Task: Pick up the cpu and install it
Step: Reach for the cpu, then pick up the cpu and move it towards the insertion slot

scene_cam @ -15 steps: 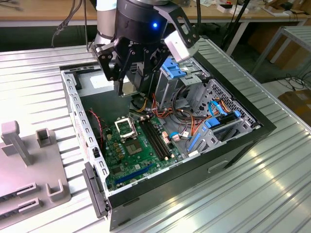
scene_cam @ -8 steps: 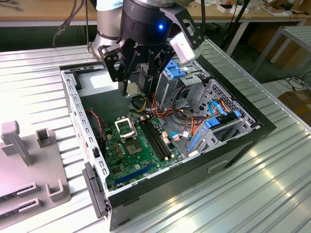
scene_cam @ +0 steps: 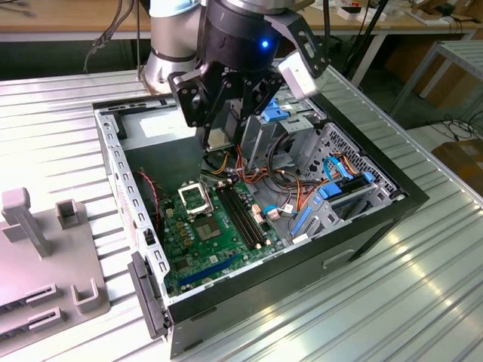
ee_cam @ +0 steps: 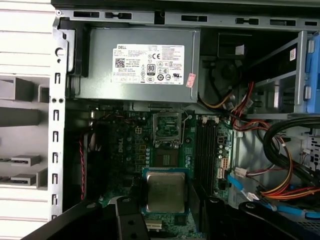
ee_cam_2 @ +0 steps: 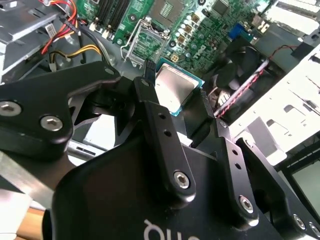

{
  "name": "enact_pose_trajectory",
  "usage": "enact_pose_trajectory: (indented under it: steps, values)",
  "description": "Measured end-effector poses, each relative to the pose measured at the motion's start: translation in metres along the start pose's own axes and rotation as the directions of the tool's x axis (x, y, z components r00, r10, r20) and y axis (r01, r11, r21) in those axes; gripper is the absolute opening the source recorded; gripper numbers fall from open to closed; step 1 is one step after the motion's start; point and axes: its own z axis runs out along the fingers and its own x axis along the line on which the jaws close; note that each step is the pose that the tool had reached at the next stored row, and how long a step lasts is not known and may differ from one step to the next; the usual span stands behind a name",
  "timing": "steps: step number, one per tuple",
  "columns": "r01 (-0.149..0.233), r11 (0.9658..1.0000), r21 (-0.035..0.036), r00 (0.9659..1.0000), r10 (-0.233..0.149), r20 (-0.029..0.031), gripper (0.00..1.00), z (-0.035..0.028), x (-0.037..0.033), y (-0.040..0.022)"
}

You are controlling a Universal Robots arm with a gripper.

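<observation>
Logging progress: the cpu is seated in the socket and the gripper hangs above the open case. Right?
No. The cpu is not seated: the second wrist view shows it clamped in the gripper, and the socket sits empty in the first wrist view. The gripper does hang above the open case.

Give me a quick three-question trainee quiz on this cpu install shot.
1. True or false: the claw is shut on the cpu.
2. Fill in: the socket on the motherboard is ____.
3. The cpu is: A seated in the socket; B held above the motherboard; C lying flat on the motherboard.
Key: 1 true; 2 empty; 3 B.
</observation>
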Motion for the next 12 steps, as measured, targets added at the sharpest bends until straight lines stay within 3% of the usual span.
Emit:
enact_pose_trajectory:
  steps: [12]
  values:
    - [0.000,1.0000,0.0000,1.0000,0.000,0.0000,0.47,-0.0001,-0.0029,-0.0001]
